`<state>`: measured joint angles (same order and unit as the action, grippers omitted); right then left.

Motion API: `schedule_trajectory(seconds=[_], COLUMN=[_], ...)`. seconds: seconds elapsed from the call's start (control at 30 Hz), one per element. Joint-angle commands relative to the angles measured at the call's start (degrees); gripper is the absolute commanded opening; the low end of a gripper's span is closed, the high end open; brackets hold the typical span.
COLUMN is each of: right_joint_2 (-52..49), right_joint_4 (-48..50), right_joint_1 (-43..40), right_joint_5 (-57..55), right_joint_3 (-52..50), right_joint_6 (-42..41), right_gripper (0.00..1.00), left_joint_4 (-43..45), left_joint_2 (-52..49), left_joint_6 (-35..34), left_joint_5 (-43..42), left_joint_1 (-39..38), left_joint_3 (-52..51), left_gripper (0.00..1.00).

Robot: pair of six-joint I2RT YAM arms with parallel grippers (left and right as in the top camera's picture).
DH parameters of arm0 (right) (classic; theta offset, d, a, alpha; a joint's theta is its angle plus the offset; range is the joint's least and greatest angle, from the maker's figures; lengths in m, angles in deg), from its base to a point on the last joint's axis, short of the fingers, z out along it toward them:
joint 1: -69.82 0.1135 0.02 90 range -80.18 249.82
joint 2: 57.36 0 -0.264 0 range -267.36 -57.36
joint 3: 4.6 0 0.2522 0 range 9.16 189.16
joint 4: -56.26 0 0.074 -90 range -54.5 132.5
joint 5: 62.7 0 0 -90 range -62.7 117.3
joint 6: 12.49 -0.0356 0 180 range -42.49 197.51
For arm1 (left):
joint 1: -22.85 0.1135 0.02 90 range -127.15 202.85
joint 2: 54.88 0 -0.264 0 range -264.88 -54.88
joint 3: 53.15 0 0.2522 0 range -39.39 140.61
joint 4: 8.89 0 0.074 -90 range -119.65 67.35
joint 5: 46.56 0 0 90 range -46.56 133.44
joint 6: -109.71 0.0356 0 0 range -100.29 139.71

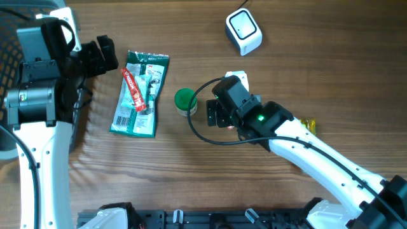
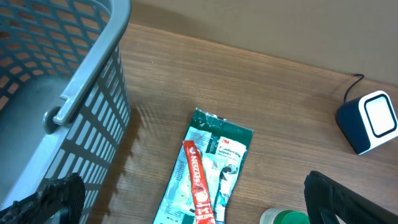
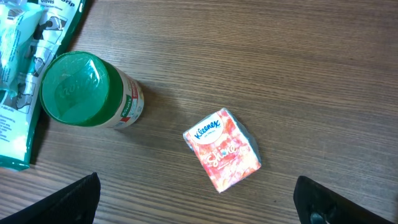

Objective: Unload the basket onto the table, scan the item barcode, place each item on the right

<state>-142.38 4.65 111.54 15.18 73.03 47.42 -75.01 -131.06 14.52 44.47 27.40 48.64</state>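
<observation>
The right hand point(image 3: 198, 199) hangs wide open over the Kleenex pack point(image 3: 222, 149), which lies flat on the counter point(image 1: 305, 70) between the fingers point(image 3: 74, 199) but touching neither, just right of the green-lidded jar point(image 3: 87, 90). The left hand point(image 1: 105, 56) is also spread fully and holds nothing, hovering at the far left beside the grey basket point(image 2: 74, 93), with the glove packet point(image 1: 140, 95) and the red stick point(image 1: 133, 89) on top of it lying just to its right. The white scanner point(image 1: 243, 30) stands far off, well apart from the pack.
</observation>
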Motion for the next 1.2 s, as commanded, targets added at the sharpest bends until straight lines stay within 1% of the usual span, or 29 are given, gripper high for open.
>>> schedule_trajectory(seconds=[0.0, 0.03, 0.13, 0.23, 0.43, 0.57, 1.17], right_joint_2=[-0.79, -1.11, -3.04, -6.36, -13.86, -16.72, -16.79], right_joint_4=[0.13, 0.2, 0.68, 0.83, 2.32, 3.02, 3.1], right_joint_1=[0.11, 0.11, 0.11, 0.11, 0.11, 0.11, 0.07], right_joint_5=[-0.81, -0.96, -1.01, -1.05, -0.98, -0.96, -0.76], right_joint_3=[-0.63, -0.63, -0.63, -0.63, -0.63, -0.63, -0.63], right_joint_6=[0.15, 0.15, 0.15, 0.2, 0.09, 0.11, 0.13], right_gripper=[0.99, 0.98, 0.91, 0.88, 0.87, 0.87, 0.88], left_joint_4=[0.13, 0.13, 0.13, 0.13, 0.11, 0.13, 0.13], left_joint_2=[-0.09, -0.09, -0.09, -0.09, -0.09, -0.09, -0.09], left_joint_6=[0.46, 0.48, 0.46, 0.46, 0.46, 0.46, 0.48], left_joint_5=[0.33, 0.33, 0.33, 0.33, 0.33, 0.33, 0.33], left_joint_1=[0.15, 0.15, 0.15, 0.15, 0.15, 0.15, 0.15], left_joint_3=[0.48, 0.48, 0.48, 0.48, 0.48, 0.48, 0.48], left_gripper=[1.0, 1.0, 1.0, 1.0, 1.0, 1.0, 1.0])
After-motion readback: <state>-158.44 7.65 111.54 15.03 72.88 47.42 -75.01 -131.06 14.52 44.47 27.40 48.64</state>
